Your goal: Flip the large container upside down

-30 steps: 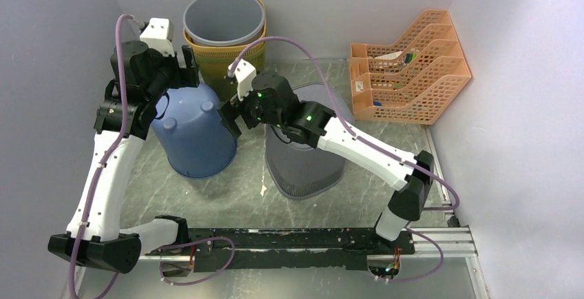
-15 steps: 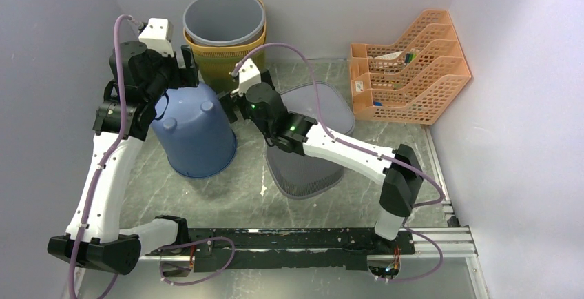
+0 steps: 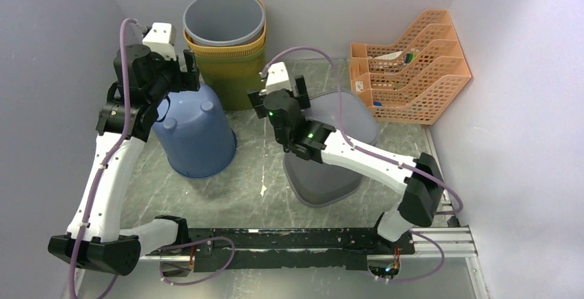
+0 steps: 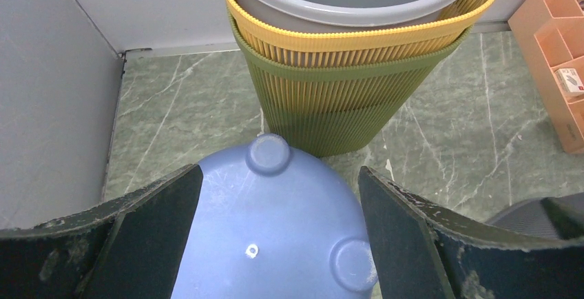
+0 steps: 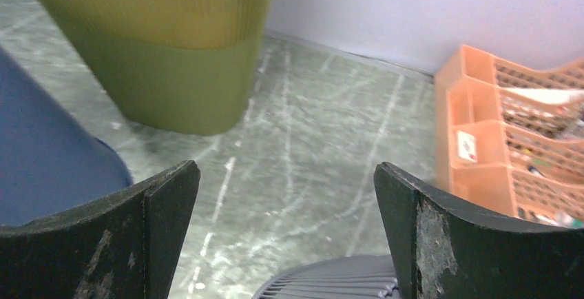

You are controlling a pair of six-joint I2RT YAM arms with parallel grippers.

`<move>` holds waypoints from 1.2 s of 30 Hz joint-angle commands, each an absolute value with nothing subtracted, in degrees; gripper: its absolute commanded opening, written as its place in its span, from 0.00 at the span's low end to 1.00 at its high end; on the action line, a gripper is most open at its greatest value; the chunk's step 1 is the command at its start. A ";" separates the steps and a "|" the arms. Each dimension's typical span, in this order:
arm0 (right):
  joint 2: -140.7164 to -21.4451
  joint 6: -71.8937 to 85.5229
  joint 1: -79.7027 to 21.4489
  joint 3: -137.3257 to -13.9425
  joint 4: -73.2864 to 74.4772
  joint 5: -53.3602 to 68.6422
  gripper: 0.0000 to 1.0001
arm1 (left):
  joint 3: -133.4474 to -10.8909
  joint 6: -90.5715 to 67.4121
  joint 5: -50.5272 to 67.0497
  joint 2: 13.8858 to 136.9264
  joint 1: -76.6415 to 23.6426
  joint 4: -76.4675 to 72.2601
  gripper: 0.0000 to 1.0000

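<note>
A blue bucket stands upside down on the table at the left, its base with round feet facing up. It also fills the bottom of the left wrist view. My left gripper is open, just above the far edge of that base, holding nothing. A grey slatted basket stands in the middle under my right arm; its rim shows in the right wrist view. My right gripper is open and empty above the basket's far rim.
A stack of bins, grey inside yellow inside green, stands at the back just behind the blue bucket. An orange mesh file rack sits at the back right. Walls close in on the left, back and right.
My right gripper has swung right, away from the blue bucket's side to above the grey basket's far rim. The grey basket has shifted a little to the right. The left arm has barely moved.
</note>
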State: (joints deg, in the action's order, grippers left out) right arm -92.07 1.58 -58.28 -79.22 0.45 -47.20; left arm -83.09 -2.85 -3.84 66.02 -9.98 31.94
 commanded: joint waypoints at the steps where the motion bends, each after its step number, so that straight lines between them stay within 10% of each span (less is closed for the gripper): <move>1: -89.44 7.09 -55.60 -72.90 15.26 -56.30 1.00 | -82.50 -2.61 -2.90 65.00 -10.37 29.85 0.95; 16: -75.44 4.03 -29.21 -61.82 10.57 -49.15 1.00 | -81.56 -2.41 -2.24 64.58 -10.37 29.98 0.96; 36: -81.73 -3.75 -49.68 -82.47 16.65 -39.89 1.00 | -81.83 -2.28 -2.77 64.08 -10.37 30.14 0.96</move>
